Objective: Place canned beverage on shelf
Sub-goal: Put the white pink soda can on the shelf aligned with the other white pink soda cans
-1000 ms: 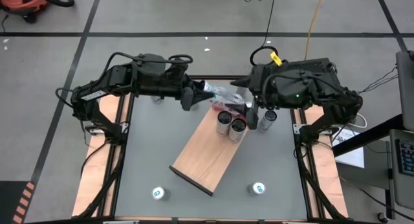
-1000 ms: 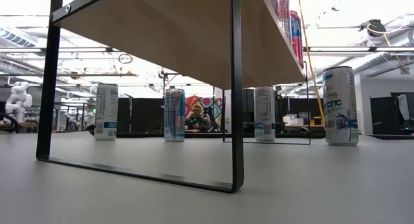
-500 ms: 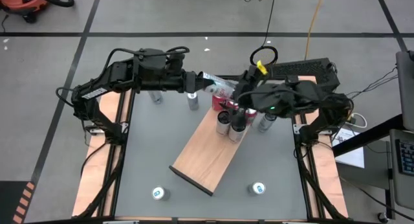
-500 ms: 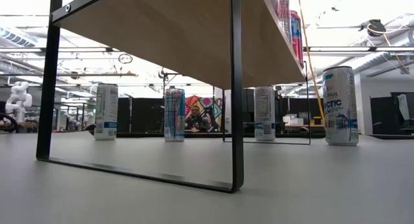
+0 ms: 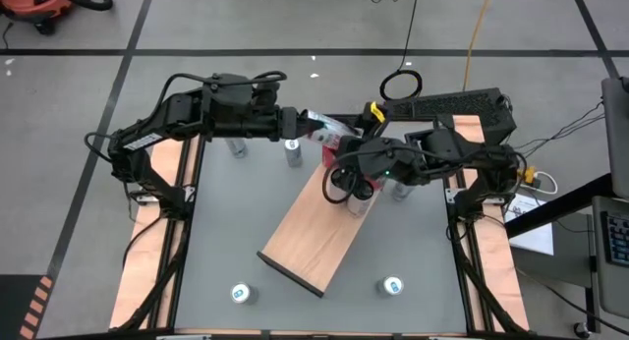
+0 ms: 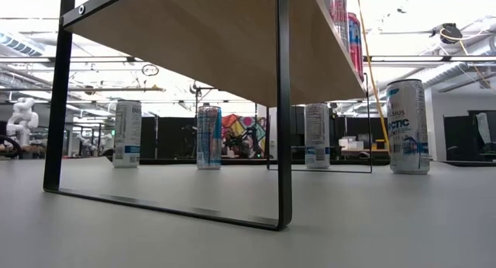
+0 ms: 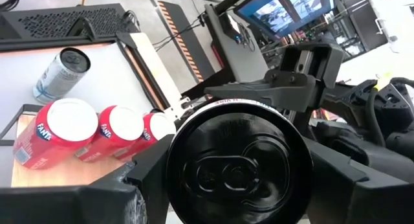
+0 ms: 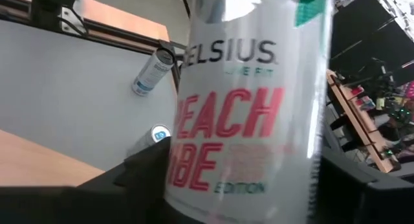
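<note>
Both arms meet over the far end of the light-brown wooden shelf (image 5: pixel 313 225). Left gripper (image 5: pixel 303 125) jaws clamp a white-and-pink Celsius can (image 8: pixel 249 107) lying sideways; right gripper (image 5: pixel 344 173) jaws stand around it, grip unclear.

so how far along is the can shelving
Done: three red Fanta cans are on the shelf. In hand: the left gripper holds a Celsius can above the shelf's far end, with the right gripper close up to it. Left: shelving that can, plus loose cans on the table, like this one.
</note>
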You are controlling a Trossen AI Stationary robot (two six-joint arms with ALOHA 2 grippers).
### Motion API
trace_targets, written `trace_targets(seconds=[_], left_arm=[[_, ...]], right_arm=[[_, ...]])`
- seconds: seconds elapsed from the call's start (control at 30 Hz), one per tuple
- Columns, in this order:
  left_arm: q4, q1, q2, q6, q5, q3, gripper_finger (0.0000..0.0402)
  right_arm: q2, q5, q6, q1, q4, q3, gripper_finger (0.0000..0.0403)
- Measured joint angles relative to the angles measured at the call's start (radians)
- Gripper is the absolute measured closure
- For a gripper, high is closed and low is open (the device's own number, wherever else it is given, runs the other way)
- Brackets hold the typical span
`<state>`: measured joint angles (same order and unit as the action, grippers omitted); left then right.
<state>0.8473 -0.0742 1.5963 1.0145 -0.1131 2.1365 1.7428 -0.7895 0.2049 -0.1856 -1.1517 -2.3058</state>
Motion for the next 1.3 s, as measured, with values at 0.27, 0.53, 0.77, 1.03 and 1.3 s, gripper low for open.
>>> trace_targets(seconds=[0.27,0.53,0.77,1.03,1.3], left_arm=[[0.008,0.000,0.000,0.007,0.000,0.000,0.0146],[-0.038,-0.001,-0.004,-0.142,0.004,0.000,0.0088],[-0.178,-0.019,-0.028,-0.319,-0.002,0.002,0.0028],[-0.325,-0.027,-0.051,-0.698,-0.004,0.001,0.0023],[-0.318,-0.022,-0.060,-0.926,-0.016,0.001,0.0023]], right_arm=[[0.000,0.000,-0.003,0.001,-0.003,0.000,0.0184],[-0.010,0.008,-0.044,0.000,0.004,0.000,0.0179],[-0.037,0.091,-0.121,-0.002,0.012,0.000,0.0181],[-0.066,0.232,-0.269,-0.002,0.015,0.000,0.0178],[-0.091,0.312,-0.423,-0.002,0.024,0.000,0.0176]])
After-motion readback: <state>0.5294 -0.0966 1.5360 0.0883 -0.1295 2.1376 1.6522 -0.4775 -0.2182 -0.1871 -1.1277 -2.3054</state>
